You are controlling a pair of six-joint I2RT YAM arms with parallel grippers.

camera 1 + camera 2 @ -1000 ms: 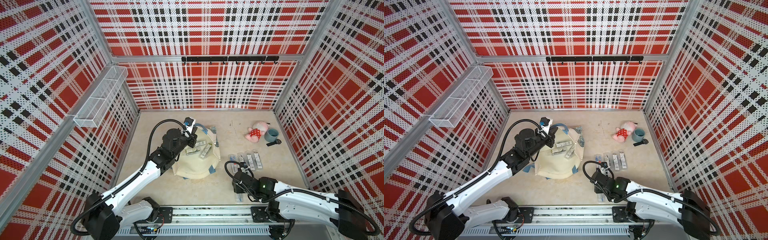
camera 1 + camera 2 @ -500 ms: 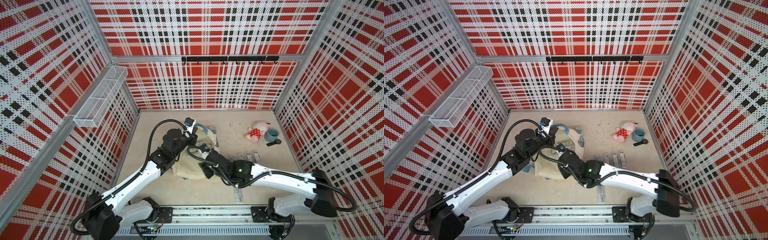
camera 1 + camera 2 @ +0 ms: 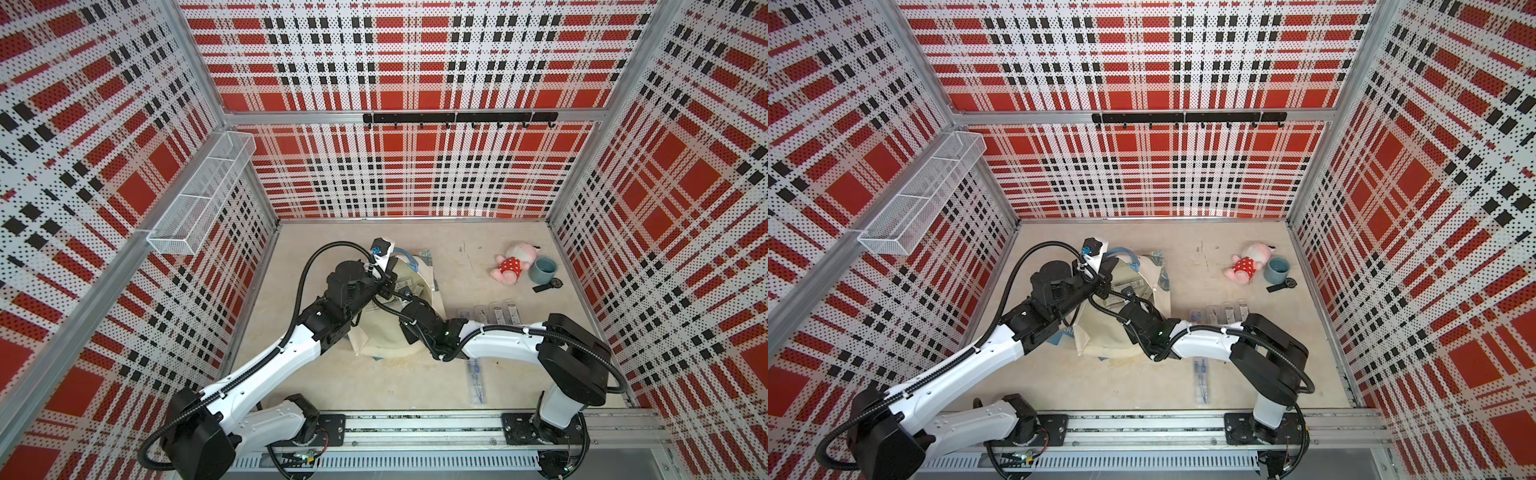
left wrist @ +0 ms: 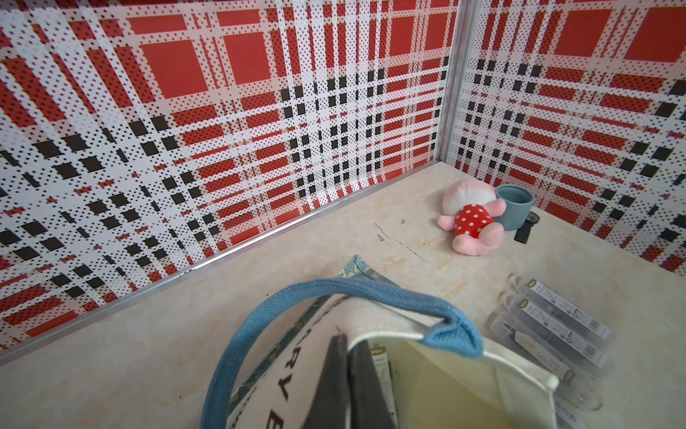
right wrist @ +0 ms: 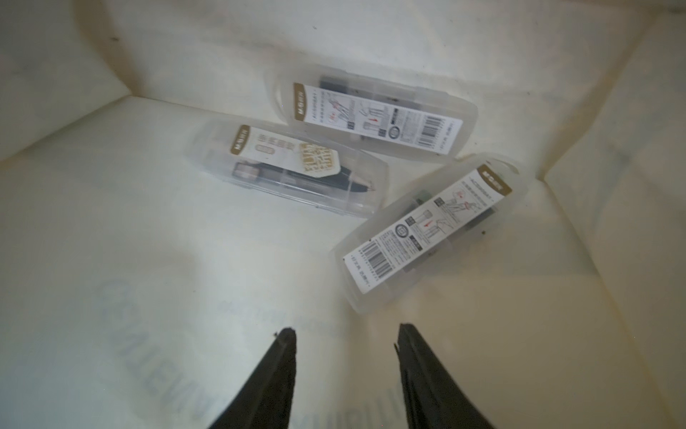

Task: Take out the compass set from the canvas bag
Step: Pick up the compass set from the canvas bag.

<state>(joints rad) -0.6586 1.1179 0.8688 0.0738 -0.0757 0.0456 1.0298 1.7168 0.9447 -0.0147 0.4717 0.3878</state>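
The table (image 3: pixel 374 382) carries the bag (image 3: pixel 386 340) left of centre, its mouth turned up. The left arm (image 3: pixel 291 353) reaches the bag's far-left rim. The left jaws are clamped together on that rim beside the blue strap (image 4: pixel 334 289), holding the mouth open. The right arm (image 3: pixel 498 347) comes in from the right and dips through the mouth. The right jaws are apart and empty, hanging over the cloth inside and touching nothing.

Three clear compass-set cases lie loose in the bag. The nearest case (image 5: pixel 427 237) lies just ahead of the right jaws, off towards one fingertip (image 5: pixel 412 345) rather than centred between them. Its long axis slants across the line joining the two tips, neither along it nor square to it. The right arm is plainly the one for the pick. I judge it needs a short reach, a sideways shift and a wrist turn until the jaws straddle the case's narrow width. The mid case (image 5: pixel 289 171) and far case (image 5: pixel 375 115) lie further on. More cases (image 3: pixel 494 311) lie on the table right of the bag.
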